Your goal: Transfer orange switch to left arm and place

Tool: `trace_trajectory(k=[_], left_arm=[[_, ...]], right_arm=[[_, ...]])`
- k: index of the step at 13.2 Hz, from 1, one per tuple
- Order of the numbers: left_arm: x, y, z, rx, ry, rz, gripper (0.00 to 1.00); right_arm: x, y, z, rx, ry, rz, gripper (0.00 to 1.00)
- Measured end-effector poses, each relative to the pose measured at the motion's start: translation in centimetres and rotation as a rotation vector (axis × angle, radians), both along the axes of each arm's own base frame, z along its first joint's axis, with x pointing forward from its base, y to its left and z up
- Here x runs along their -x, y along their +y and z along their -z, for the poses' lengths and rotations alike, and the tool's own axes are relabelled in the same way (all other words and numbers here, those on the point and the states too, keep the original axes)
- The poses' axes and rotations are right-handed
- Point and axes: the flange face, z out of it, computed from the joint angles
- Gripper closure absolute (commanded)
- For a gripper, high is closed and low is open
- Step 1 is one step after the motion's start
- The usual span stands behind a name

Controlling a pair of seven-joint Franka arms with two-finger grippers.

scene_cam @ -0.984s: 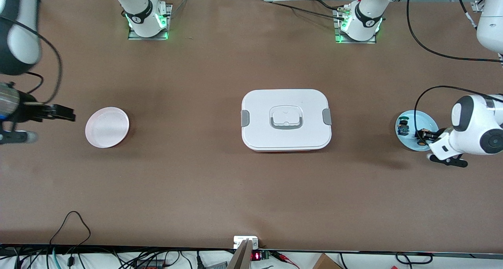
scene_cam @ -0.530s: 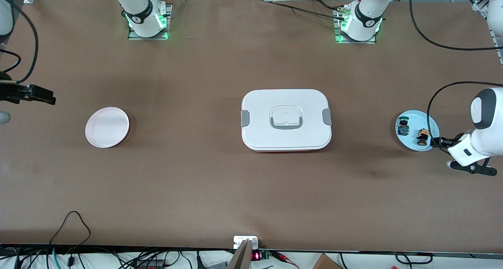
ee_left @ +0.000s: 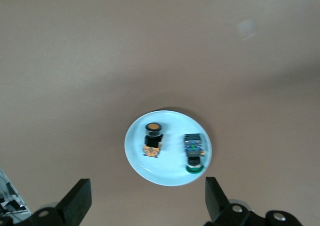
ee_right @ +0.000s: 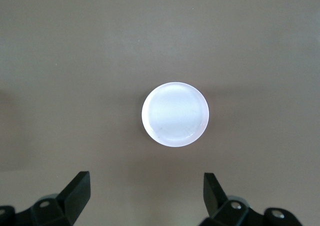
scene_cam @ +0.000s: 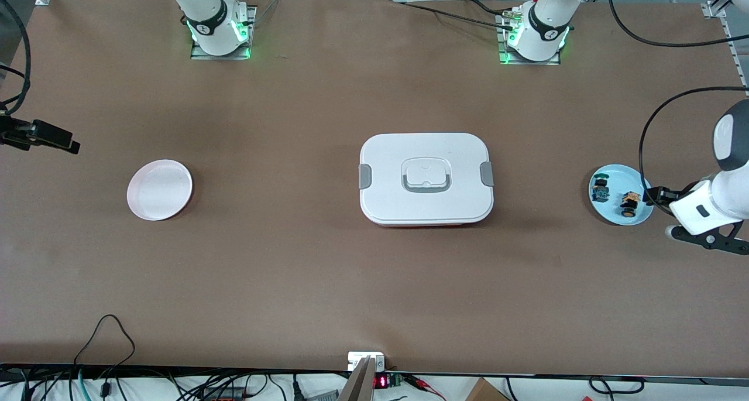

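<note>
A: Start at the right arm's end of the table. What's there?

B: The right gripper [ee_right: 145, 196] hangs high over the brown table [scene_cam: 292, 260], fingers spread wide, nothing in them. The pink plate [scene_cam: 159, 189] lies bare below it.

A: And the middle?

B: The white box [scene_cam: 426, 178], lid on, well apart from both plates.

A: The orange switch?

B: The orange switch [scene_cam: 629, 202] lies on the blue plate [scene_cam: 613, 212], beside the blue switch [scene_cam: 599, 189]. The left gripper [ee_left: 145, 203] hangs high above the table, clear of that plate, released and empty.
</note>
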Motion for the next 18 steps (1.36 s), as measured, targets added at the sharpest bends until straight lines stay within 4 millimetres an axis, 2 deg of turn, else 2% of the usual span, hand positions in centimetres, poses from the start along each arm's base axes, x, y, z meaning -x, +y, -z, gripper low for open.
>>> trace_trajectory(k=[3,5,6,7,9,12,16,18], left_arm=[[0.3,-4.4,-4.9,-0.004,-0.053,0.035,0.00],[1.4,-7.4,-7.9,0.024,-0.073,0.032,0.00],[2.2,-8.0,-9.5,0.056,-0.080,0.006,0.00],[3.0,-7.8,-11.1,0.093,-0.089,-0.033,0.00],[4.5,-5.8,-13.4,0.150,-0.112,-0.116,0.00],[6.7,-4.4,-13.6,0.201,-0.100,-0.174,0.00],[9.1,-4.5,-11.7,0.205,-0.124,-0.187,0.00],[10.9,-4.6,-12.0,0.203,-0.132,-0.216,0.00]], right_arm=[[2.5,0.2,0.7,-0.002,-0.018,-0.003,0.00],[3.4,0.4,-0.1,0.024,-0.023,-0.015,0.00],[3.7,0.5,-0.6,0.031,-0.027,-0.020,0.00],[3.8,0.7,-0.9,0.033,-0.028,-0.024,0.00],[3.7,1.4,-0.8,0.033,-0.028,-0.034,0.00],[3.4,2.0,-0.9,0.034,-0.034,-0.046,0.00],[3.1,2.1,-2.5,0.037,-0.063,-0.047,0.00],[3.2,2.2,-3.0,0.037,-0.063,-0.048,0.00]])
